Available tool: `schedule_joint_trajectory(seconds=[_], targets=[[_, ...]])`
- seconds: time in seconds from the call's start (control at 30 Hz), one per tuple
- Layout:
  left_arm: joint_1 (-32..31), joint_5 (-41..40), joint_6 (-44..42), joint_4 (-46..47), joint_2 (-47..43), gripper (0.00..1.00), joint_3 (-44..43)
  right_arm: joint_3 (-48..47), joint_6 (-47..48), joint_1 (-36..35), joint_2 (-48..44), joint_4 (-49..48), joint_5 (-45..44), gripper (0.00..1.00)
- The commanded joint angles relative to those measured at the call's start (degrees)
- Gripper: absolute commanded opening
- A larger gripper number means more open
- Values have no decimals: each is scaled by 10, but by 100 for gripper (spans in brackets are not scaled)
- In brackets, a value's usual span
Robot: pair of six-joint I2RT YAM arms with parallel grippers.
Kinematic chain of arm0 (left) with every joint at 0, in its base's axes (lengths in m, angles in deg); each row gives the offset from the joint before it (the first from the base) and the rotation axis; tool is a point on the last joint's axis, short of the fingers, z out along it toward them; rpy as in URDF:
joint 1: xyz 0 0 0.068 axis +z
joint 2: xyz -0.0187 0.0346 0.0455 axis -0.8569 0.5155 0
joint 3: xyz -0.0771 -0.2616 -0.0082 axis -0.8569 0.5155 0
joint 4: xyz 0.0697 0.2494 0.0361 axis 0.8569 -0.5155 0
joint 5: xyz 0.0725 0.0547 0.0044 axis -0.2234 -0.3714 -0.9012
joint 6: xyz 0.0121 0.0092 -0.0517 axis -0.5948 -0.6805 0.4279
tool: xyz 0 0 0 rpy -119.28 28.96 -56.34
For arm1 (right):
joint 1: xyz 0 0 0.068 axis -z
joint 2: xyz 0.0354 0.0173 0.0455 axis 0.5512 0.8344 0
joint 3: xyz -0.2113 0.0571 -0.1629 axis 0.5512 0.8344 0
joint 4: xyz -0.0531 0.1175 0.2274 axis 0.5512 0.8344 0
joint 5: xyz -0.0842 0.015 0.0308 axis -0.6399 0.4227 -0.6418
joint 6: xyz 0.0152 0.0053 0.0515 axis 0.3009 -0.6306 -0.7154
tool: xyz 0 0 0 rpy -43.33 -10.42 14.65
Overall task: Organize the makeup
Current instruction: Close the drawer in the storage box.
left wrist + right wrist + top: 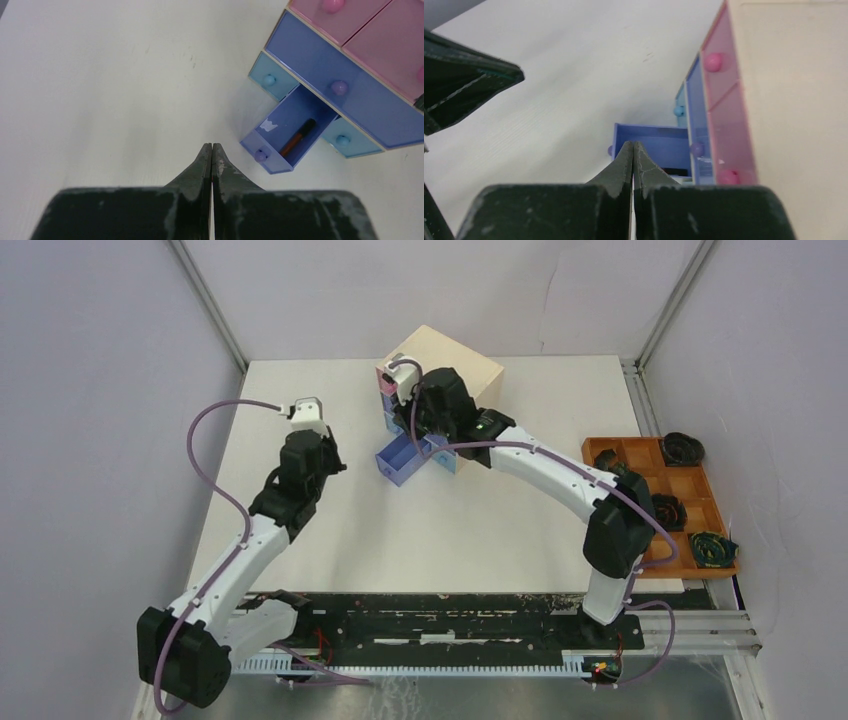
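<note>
Pinching tip to tip on nothing at all: left gripper, fingers pressed flat together above the bare white table, a little to the left of the drawers and apart from them. Likewise shut and empty, right gripper, fingers meeting just over the pulled-out blue drawer, close against the front of the beige drawer box. Lying slantwise on that open drawer's floor, one slim tube with dark cap and orange-red body, touched by neither gripper. Flanking the open drawer in the bottom row, two shut teal drawers. Far off at the table's right edge, an orange-brown tray holding dark coiled items.
</note>
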Motion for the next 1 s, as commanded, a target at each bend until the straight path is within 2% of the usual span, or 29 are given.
schedule_joint_trajectory(seconds=[0.0, 0.13, 0.37, 0.77, 0.97], targets=[[-15, -34, 37, 76, -43, 3, 32, -32, 15, 24, -43, -8, -27, 0], [-34, -32, 51, 90, -29, 3, 61, -43, -4, 60, -37, -21, -27, 0], [-91, -43, 63, 180, 42, 3, 114, -117, -23, 104, 32, 4, 6, 0], [-102, -30, 68, 320, 117, 3, 179, -78, -44, 137, 51, -26, 30, 0], [-105, -9, 72, 388, 185, 3, 189, -51, -43, 140, 46, -26, 35, 0]])
